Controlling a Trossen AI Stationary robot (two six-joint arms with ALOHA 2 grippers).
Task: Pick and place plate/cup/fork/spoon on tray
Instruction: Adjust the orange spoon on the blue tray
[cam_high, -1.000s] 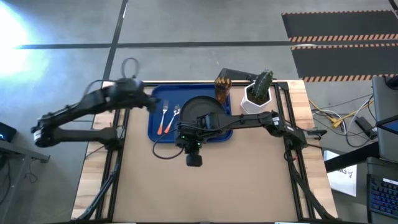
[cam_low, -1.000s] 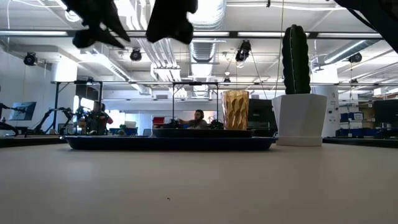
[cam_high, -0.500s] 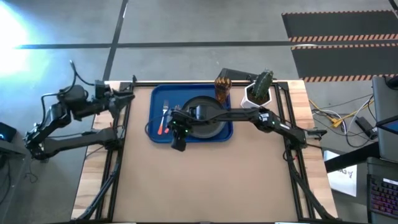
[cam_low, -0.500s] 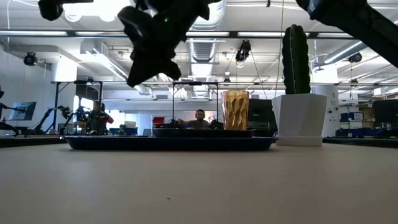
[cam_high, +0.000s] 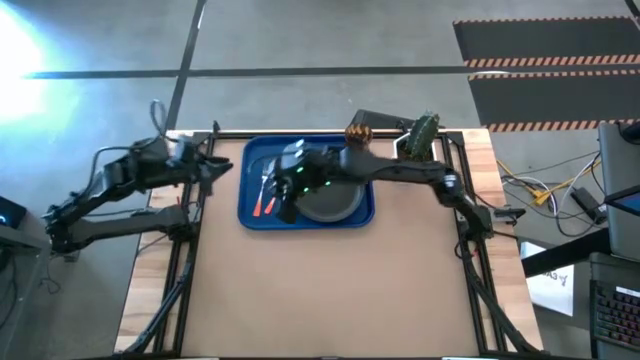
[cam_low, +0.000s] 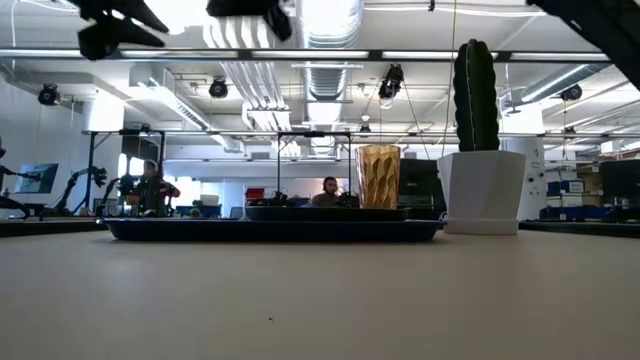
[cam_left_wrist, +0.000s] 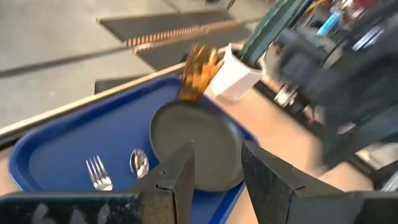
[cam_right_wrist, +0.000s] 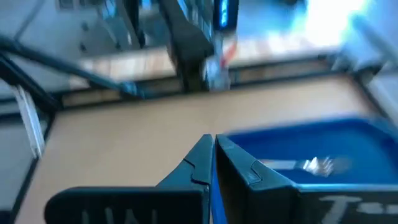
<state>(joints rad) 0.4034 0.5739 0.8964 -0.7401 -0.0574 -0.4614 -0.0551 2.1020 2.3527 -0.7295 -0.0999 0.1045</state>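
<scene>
right gripper (cam_right_wrist: 213, 163) fingers pressed together, empty, over tray (cam_high: 252, 160) centre frame; left gripper (cam_left_wrist: 214, 171) fingers spread, empty, at left; plate (cam_left_wrist: 205, 140), fork (cam_left_wrist: 97, 173), spoon (cam_left_wrist: 139, 163) on tray

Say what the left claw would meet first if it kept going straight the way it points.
Probably the plate. In the left wrist view the left claw, open and empty, points across the blue tray at the plate's near edge, with the fork and spoon off to one side. Depth is unclear.
</scene>
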